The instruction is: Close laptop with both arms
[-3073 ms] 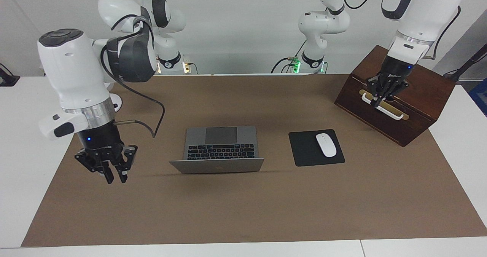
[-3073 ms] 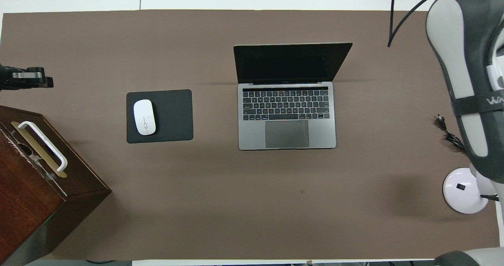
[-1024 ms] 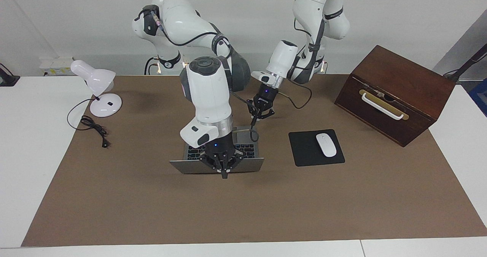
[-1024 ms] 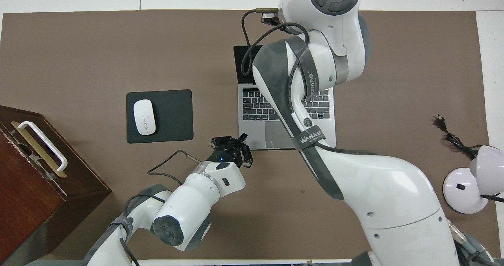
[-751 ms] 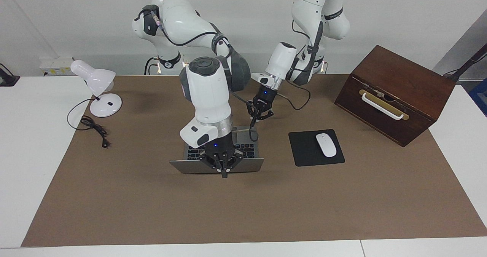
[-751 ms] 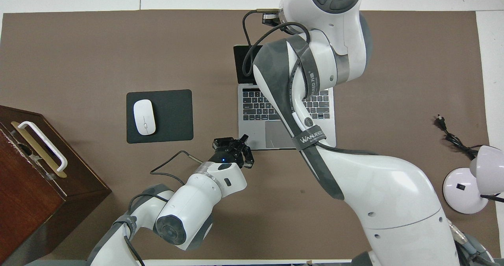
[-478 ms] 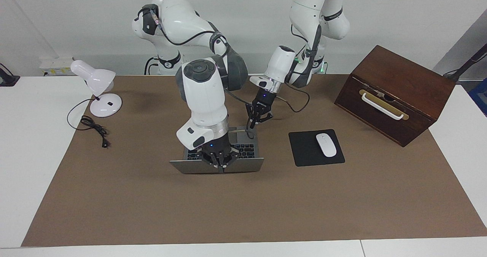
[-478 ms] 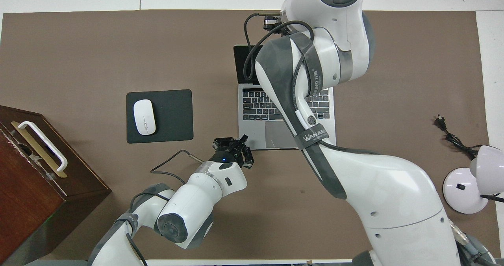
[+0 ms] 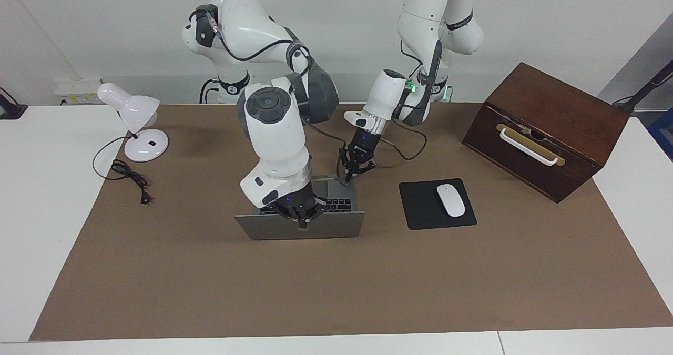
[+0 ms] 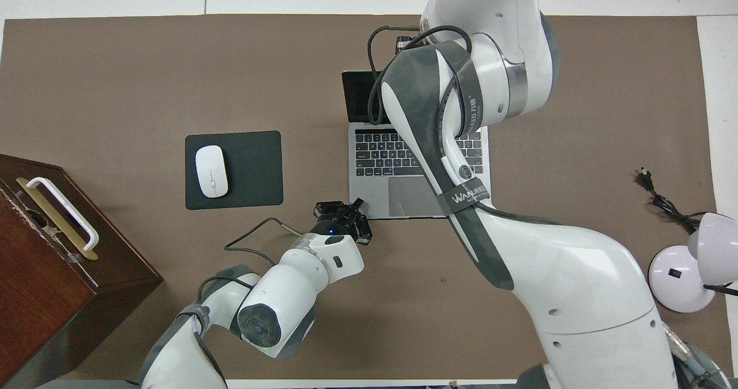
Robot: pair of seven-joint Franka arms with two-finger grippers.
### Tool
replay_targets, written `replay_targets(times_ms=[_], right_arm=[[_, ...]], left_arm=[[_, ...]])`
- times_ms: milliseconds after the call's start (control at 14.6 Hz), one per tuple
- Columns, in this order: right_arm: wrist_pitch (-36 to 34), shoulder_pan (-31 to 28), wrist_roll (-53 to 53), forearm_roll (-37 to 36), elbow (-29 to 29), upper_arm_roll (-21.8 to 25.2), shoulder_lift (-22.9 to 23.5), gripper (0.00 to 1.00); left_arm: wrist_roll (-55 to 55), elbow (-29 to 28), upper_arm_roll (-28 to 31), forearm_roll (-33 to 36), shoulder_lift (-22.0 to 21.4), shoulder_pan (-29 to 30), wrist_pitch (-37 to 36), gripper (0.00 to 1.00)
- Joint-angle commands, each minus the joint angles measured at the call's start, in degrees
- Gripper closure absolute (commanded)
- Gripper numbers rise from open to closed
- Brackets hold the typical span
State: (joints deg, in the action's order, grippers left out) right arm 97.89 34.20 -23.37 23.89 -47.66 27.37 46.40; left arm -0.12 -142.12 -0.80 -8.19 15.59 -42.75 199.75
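The silver-grey laptop (image 9: 331, 231) stands open in the middle of the brown mat, its lid raised steeply with its back toward the camera in the facing view. My right gripper (image 9: 301, 222) is shut, and its tips rest against the lid's top edge. In the overhead view the right arm (image 10: 461, 118) hides that gripper and most of the screen; the keyboard (image 10: 377, 153) shows. My left gripper (image 9: 347, 178) is shut, its tip down at the corner of the laptop's base nearest the robots, toward the left arm's end. The overhead view shows the left gripper (image 10: 357, 203) at that corner.
A black mouse pad (image 9: 420, 210) with a white mouse (image 9: 450, 200) lies beside the laptop toward the left arm's end. A dark wooden box (image 9: 547, 129) with a white handle stands past it. A white desk lamp (image 9: 134, 118) and its cord (image 9: 129, 176) sit at the right arm's end.
The right gripper has drawn back toward the robots against the lid's top edge, and the lid now stands steeper. The left gripper has come down onto the base's corner.
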Motion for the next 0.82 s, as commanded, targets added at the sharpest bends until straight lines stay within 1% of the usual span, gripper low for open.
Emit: replay_targets(times_ms=[0,273,615,751], right_arm=[[-4.28,-0.01,0.25,3.96,1.08,2.15,0.36,1.00],[-8.59,0.08,0.34,8.62,1.08,4.09,0.53,1.00],[-13.51,0.43,0.25,8.98,0.73,4.27,0.62,1.00],[-15.36,0.52,-0.18,10.47,0.47,4.36,0.71,1.00]], left_arm=[[0.47,0.88,0.36,1.24,1.03,0.30,0.99,1.00],[1.69,0.27,0.36,1.42,1.03,0.30,0.99,1.00],[2.75,-0.44,0.36,1.51,1.11,0.21,0.99,1.00],[3.89,-1.05,0.36,1.51,1.11,0.30,0.99,1.00]])
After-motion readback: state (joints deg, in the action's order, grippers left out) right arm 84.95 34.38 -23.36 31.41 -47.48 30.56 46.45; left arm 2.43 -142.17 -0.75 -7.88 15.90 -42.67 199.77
